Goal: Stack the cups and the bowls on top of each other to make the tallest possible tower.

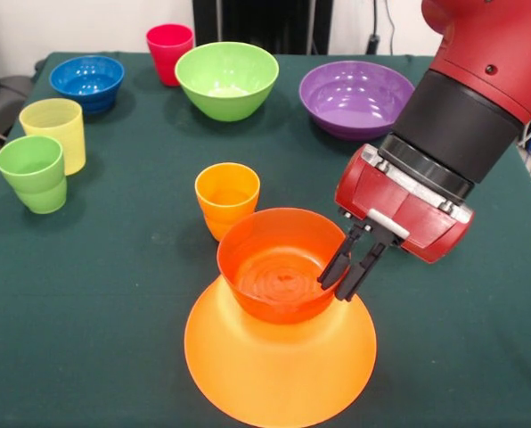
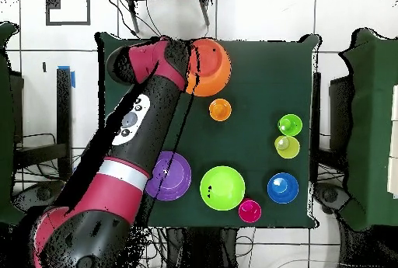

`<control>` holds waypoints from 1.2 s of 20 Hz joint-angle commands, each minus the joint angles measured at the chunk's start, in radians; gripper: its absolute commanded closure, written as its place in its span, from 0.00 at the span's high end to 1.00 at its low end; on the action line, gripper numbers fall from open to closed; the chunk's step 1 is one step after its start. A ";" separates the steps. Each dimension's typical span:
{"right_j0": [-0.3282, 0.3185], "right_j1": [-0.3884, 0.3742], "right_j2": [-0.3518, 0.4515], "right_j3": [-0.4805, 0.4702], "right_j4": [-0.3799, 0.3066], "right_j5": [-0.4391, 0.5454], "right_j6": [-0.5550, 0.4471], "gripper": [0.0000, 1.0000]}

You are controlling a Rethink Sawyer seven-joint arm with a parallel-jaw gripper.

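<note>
The very large orange bowl (image 1: 279, 374) lies upside down at the table's near edge. The small red-orange bowl (image 1: 274, 267) stands upright on top of it. My gripper (image 1: 334, 289) comes down from the right, and its two dark fingers are closed on this bowl's right rim. In the overhead view the arm covers the gripper beside the orange pile (image 2: 211, 67). An orange cup (image 1: 227, 198) stands just behind the pile. The purple bowl (image 1: 356, 96), green bowl (image 1: 227, 78) and blue bowl (image 1: 87, 82) stand along the far side.
A lime green cup (image 1: 31, 165) stands at the left. A pale yellow cup (image 1: 54, 132) stands beside it. A red cup (image 1: 169, 52) stands at the back. The table is covered in dark green cloth (image 1: 114, 294).
</note>
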 commanded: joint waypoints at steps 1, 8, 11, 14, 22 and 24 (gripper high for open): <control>0.007 0.014 0.127 0.002 -0.005 0.039 0.069 0.00; 0.005 0.035 0.117 -0.005 -0.007 0.032 0.083 0.00; 0.004 0.040 0.116 -0.008 -0.006 0.027 0.088 0.00; 0.001 0.042 0.116 -0.008 -0.006 0.026 0.086 0.00; -0.003 0.047 0.124 -0.011 -0.004 0.020 0.084 0.00; -0.003 0.047 0.124 -0.011 -0.004 0.021 0.084 0.00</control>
